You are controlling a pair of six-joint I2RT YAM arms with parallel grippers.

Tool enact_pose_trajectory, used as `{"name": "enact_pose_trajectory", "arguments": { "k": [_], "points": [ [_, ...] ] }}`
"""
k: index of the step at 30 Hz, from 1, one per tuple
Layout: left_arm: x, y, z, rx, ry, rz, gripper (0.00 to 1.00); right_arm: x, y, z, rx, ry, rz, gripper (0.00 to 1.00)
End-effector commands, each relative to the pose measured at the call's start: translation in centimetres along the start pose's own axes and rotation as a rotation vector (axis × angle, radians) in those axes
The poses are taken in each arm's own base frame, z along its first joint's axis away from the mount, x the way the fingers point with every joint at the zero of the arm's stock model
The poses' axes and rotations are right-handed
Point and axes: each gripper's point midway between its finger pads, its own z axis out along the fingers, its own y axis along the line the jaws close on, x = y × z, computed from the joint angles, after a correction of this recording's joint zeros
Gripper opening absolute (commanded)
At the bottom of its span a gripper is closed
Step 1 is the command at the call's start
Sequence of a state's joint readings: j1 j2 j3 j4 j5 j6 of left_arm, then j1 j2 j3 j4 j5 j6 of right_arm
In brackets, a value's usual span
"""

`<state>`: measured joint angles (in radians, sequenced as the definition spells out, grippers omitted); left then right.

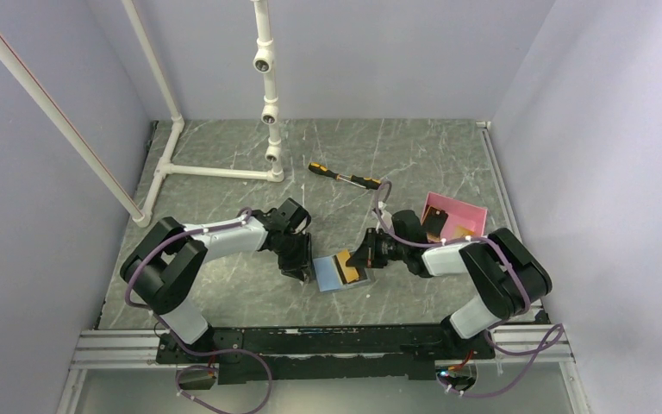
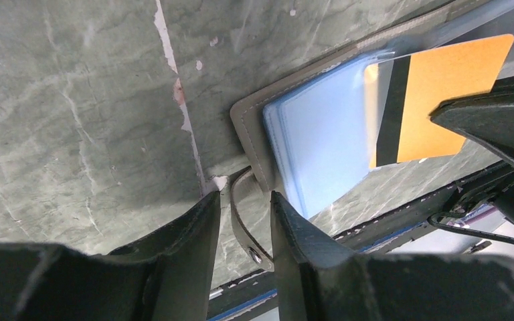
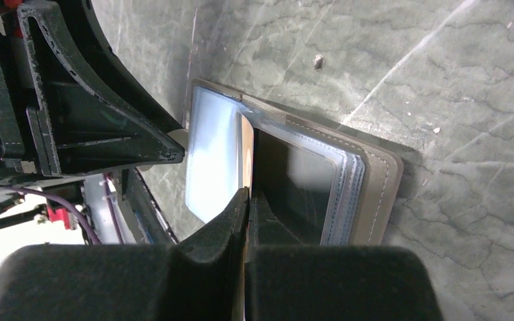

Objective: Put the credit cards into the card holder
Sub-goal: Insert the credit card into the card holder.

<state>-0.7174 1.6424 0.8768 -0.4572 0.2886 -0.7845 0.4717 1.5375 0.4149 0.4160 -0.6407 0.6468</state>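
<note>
The card holder lies open on the table, grey outside and light blue inside. My right gripper is shut on a tan/orange credit card with a black stripe, whose leading edge sits in the holder's clear pocket. In the right wrist view the gripper pinches the card edge-on over the holder. In the left wrist view the card lies part under clear plastic of the holder. My left gripper is narrowly open at the holder's left corner, its strap between the fingers.
A pink tray at the right holds more cards. A black and yellow screwdriver lies behind the holder. A white pipe frame stands at the back left. The metal rail runs along the near edge.
</note>
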Motion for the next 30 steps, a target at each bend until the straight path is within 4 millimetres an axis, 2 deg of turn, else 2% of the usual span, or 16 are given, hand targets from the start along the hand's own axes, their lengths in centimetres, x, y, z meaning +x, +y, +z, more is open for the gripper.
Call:
{"name": "enact_pose_trajectory", "arguments": {
  "k": [1, 10, 15, 17, 19, 21, 26, 30],
  "points": [
    [0.8, -0.1, 1.7, 0.007, 0.012, -0.006, 0.39, -0.4, -1.0, 0.4, 0.018, -0.097, 0.03, 0.0],
    [1.0, -0.3, 2.2, 0.007, 0.012, 0.003, 0.38, 1.0, 0.2, 0.3, -0.062, -0.111, 0.159, 0.0],
    [0.9, -0.1, 2.0, -0.007, 0.006, 0.011, 0.38, 1.3, -1.2, 0.6, 0.018, -0.084, 0.142, 0.03],
    [0.9, -0.1, 1.9, -0.011, 0.004, 0.018, 0.38, 1.6, -2.2, 0.4, 0.09, -0.052, 0.112, 0.11],
    [1.0, 0.0, 1.8, -0.013, 0.003, 0.021, 0.38, 1.8, -3.0, 0.0, 0.158, -0.024, 0.075, 0.15],
    [0.9, -0.1, 1.6, -0.013, 0.0, 0.027, 0.38, 1.7, -3.5, -0.6, 0.214, -0.023, 0.04, 0.25],
    [0.9, -0.2, 1.3, -0.006, -0.004, 0.032, 0.38, 1.1, -3.3, -1.5, 0.282, -0.007, -0.036, 0.35],
    [0.9, -0.4, 1.6, 0.006, 0.003, 0.032, 0.38, 1.1, -2.6, -1.3, 0.278, 0.0, -0.063, 0.4]
  ]
}}
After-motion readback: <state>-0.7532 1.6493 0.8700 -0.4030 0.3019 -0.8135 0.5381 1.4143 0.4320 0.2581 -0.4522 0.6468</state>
